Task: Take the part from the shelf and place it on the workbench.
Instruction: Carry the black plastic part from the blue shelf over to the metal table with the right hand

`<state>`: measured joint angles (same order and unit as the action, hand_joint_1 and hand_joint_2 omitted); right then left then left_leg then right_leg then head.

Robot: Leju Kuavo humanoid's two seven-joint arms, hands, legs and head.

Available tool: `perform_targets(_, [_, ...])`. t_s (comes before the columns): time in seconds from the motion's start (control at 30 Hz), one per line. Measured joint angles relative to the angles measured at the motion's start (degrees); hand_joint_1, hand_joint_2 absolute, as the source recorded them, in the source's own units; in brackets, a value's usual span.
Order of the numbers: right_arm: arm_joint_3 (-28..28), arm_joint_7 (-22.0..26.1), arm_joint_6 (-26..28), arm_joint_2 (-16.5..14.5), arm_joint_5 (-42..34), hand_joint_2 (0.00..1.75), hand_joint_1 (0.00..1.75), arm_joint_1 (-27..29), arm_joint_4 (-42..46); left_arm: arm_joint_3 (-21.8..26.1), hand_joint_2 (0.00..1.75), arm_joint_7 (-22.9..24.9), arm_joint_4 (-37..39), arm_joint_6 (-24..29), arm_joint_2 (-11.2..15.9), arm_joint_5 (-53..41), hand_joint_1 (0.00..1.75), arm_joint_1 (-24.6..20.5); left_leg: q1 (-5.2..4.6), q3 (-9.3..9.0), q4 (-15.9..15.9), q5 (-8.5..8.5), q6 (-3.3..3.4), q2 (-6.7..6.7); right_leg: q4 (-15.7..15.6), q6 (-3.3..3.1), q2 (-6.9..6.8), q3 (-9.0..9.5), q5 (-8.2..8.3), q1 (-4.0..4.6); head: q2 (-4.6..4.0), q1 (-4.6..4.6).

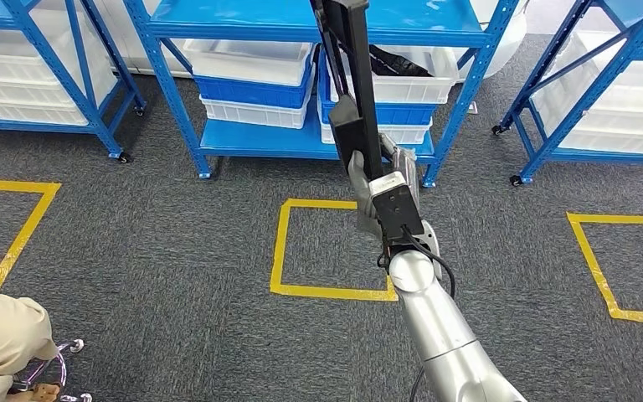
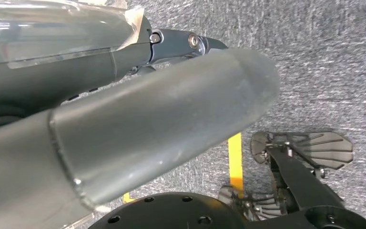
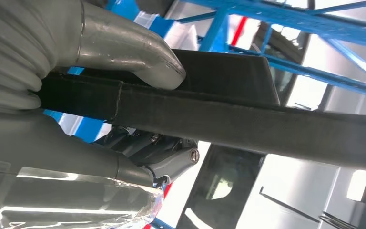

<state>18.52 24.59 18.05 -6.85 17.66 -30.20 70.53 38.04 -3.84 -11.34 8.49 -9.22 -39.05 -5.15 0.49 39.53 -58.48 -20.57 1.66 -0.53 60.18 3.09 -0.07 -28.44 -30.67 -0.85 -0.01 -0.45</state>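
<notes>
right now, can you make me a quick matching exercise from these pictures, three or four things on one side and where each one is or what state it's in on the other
Things:
1. long black part
2. right hand
3. white and blue bins
4. yellow tape square

Place or state:
a. stuck on the grey carpet floor
b. stacked on the blue shelf
c. gripping the long black part
d. held upright in front of the shelf

Pairs: 1-d, 2-c, 3-b, 4-a
</notes>
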Motion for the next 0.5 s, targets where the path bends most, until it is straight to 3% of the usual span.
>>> perform_targets(0.07, [0.1,0.4,-0.3,-0.4,-0.4,1.75,1.75,-1.1,-0.8,0.4,0.00,-0.1,0.0,0.0,0.0,0.0,0.00,0.1,-0.04,0.36,0.3,1.35,-0.64,-0.07,-3.0,-0.87,0.12,1.04,-0.67,0.54,-0.01,-0.15])
perform_targets(0.13, [0.1,0.9,-0.6,-0.6,-1.0,1.75,1.75,-1.9,-1.9,0.8,0.00,-0.2,0.0,0.1,0.0,0.0,0.00,0.2,0.17,0.88,0.3,1.33,-1.24,0.13,-2.9,-1.92,0.01,-0.08,0.35,0.09,0.00,-0.31])
perform_targets(0.2, [0.1,1.3,-0.9,-1.0,-1.6,1.75,1.75,-2.7,-2.9,1.0,0.00,-0.3,0.0,0.3,0.0,-0.1,0.00,0.4,0.44,2.13,-3.0,-3.17,-1.82,0.38,-2.9,-3.42,-0.14,-1.18,1.73,-0.34,0.00,-0.61])
perform_targets(0.27, [0.1,1.7,-1.3,-1.4,-2.0,1.75,1.75,-3.4,-3.7,1.1,0.00,-0.6,0.0,0.7,0.0,-0.3,0.00,0.4,0.59,3.53,-9.9,-8.97,-2.27,0.47,-2.8,-4.31,-0.17,-2.62,3.07,-0.06,-0.01,-0.85])
perform_targets(0.3, [0.1,1.9,-1.5,-1.5,-2.1,1.75,1.75,-3.7,-4.1,1.2,0.00,-0.8,0.0,0.9,0.0,-0.4,0.00,0.4,0.66,3.96,-13.3,-10.10,-2.47,0.49,-2.8,-4.41,-0.18,-3.35,3.67,0.10,-0.01,-0.88])
perform_targets(0.33, [0.1,2.0,-1.7,-1.6,-2.3,1.75,1.75,-3.9,-4.6,1.3,0.00,-0.9,0.0,1.0,0.0,-0.5,0.00,0.4,0.73,3.87,-15.6,-9.77,-2.60,0.49,-2.7,-4.38,-0.19,-4.06,4.24,0.21,-0.01,-0.88])
perform_targets(0.37, [0.1,2.1,-1.8,-1.7,-2.4,1.75,1.75,-4.0,-5.0,1.4,0.00,-0.9,0.0,1.1,0.0,-0.5,0.00,0.4,0.80,3.01,-16.1,-8.41,-2.66,0.48,-2.6,-4.27,-0.20,-4.77,4.76,0.27,-0.01,-0.88])
perform_targets(0.43, [0.1,2.3,-1.8,-1.8,-2.6,1.75,1.75,-4.3,-5.5,1.8,0.00,-1.0,0.0,0.9,0.0,-0.5,0.00,0.4,0.86,-1.46,-11.5,-5.89,-2.46,0.50,-2.3,-3.92,-0.19,-6.03,5.65,0.30,0.00,-0.91])
perform_targets(0.5, [0.0,2.4,-1.8,-1.9,-2.8,1.75,1.75,-4.7,-5.9,2.1,0.00,-1.1,0.0,0.6,0.0,-0.5,0.00,0.3,0.71,-6.81,-3.9,-6.79,-1.97,0.61,-2.0,-3.33,-0.16,-6.87,6.36,0.51,0.00,-0.88])
